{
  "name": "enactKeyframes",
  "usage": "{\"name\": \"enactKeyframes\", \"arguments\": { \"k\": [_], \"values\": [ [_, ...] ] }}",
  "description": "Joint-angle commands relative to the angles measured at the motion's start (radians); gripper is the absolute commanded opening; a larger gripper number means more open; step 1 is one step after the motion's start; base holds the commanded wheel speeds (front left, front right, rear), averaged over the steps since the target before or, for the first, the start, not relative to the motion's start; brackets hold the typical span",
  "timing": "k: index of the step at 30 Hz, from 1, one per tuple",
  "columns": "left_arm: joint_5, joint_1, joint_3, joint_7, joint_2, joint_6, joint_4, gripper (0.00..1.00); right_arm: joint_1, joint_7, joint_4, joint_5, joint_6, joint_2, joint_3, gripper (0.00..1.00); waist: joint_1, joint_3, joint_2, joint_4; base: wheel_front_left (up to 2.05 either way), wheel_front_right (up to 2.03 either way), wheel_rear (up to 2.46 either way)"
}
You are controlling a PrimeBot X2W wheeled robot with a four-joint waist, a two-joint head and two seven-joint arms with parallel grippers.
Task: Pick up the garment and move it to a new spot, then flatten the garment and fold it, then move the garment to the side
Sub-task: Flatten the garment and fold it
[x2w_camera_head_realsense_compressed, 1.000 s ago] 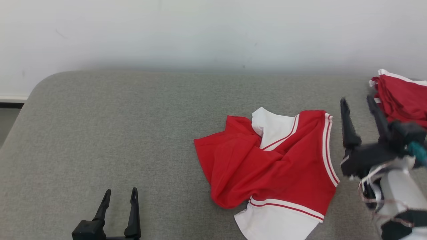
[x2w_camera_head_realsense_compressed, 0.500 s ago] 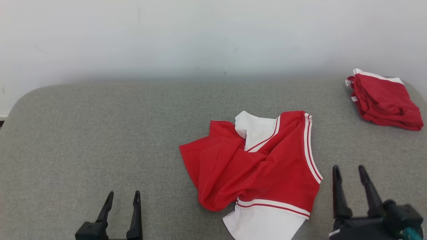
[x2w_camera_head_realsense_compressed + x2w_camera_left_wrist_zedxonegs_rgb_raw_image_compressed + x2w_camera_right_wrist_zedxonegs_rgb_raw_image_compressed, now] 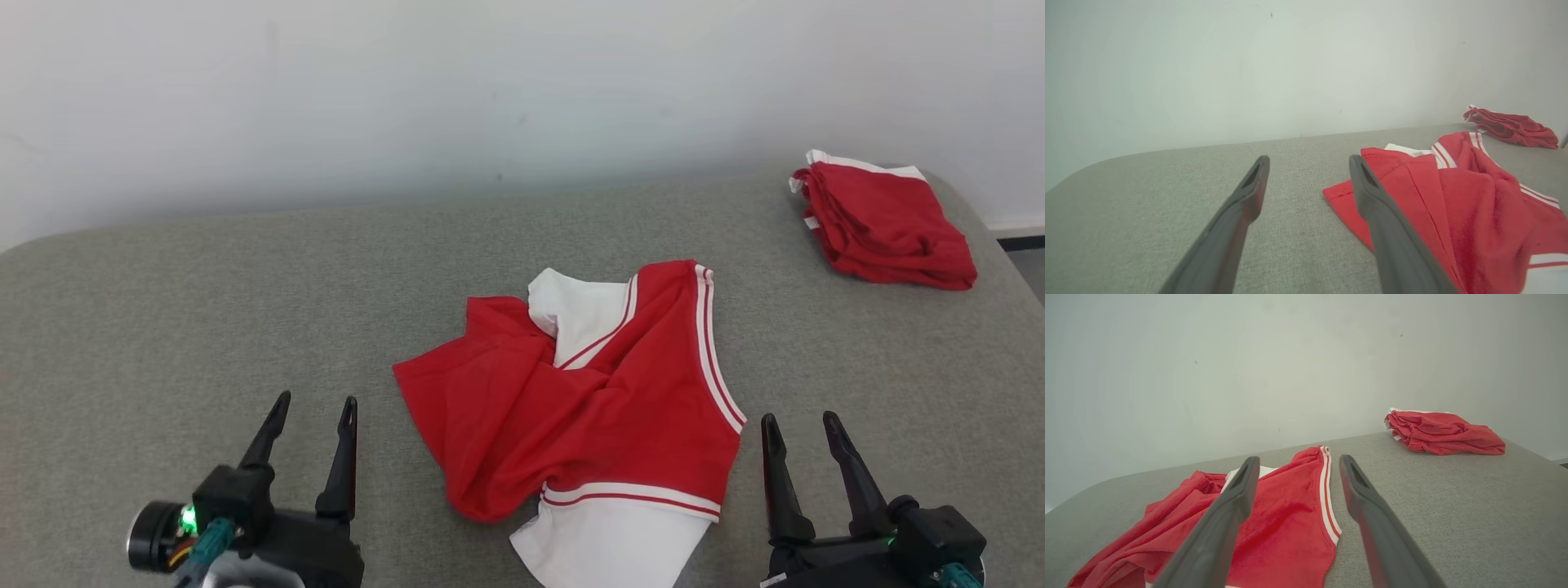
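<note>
Locate garment (image 3: 571, 408) crumpled mid-cushion (image 3: 204, 310), between the grippers, touching neither. Note left gripper (image 3: 317, 398) and right gripper (image 3: 799, 417) spread wide, empty. Expect soft, light, limp cloth, prone to sagging. Pinch at striped hem (image 3: 722, 384) or a corner, not the bunched middle.

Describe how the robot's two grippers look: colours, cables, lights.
Left gripper and right gripper are matte black, each with two long tapering jaws, slotted near the tips. A teal cable plug and small green light sit on each base; the left also carries a round black cylinder.
</note>
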Motion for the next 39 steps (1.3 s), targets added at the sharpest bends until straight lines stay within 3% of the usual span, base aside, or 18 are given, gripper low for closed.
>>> {"name": "enactKeyframes", "arguments": {
  "k": [1,9,19,27,28,29,30,39],
  "values": [
    [0.012,-0.046,-0.013,0.015,0.014,-0.008,0.004,1.0,-0.012,0.0,0.004,0.008,-0.003,0.006,0.004,1.0,0.0,0.03,0.0,-0.046,0.0,0.0,0.0],
    [0.011,-0.202,-0.086,0.057,0.01,-0.029,0.073,1.0,-0.032,0.0,0.013,0.018,-0.003,0.01,0.001,1.0,0.0,0.077,0.0,-0.11,0.0,0.0,0.0],
    [-0.021,-0.369,-0.197,0.106,0.002,-0.043,0.291,1.0,-0.064,0.0,0.028,0.038,-0.003,0.01,0.012,1.0,0.0,0.117,0.0,-0.178,0.0,0.0,0.0],
    [-0.072,-0.431,-0.229,0.128,0.006,-0.042,0.455,1.0,-0.071,0.0,0.032,0.048,-0.003,0.01,0.01,1.0,0.0,0.127,0.0,-0.2,0.0,0.0,0.0],
    [-0.079,-0.433,-0.231,0.131,0.007,-0.042,0.475,0.82,-0.072,0.0,0.032,0.049,-0.003,0.01,0.01,1.0,0.0,0.127,0.0,-0.202,0.0,0.0,0.0],
    [-0.086,-0.436,-0.237,0.132,0.006,-0.042,0.491,0.36,-0.071,0.0,0.032,0.05,-0.003,0.01,0.01,1.0,0.0,0.126,0.0,-0.202,0.0,0.0,0.0],
    [-0.097,-0.439,-0.241,0.131,0.004,-0.042,0.503,0.0,-0.071,0.0,0.03,0.051,-0.003,0.01,0.01,1.0,0.0,0.126,0.0,-0.202,0.0,0.0,0.0],
    [-0.152,-0.474,-0.267,0.052,-0.011,-0.041,0.567,0.0,-0.065,0.0,0.022,0.036,-0.003,0.01,0.0,1.0,0.0,0.11,0.0,-0.167,0.0,0.0,0.0]
  ]
}}
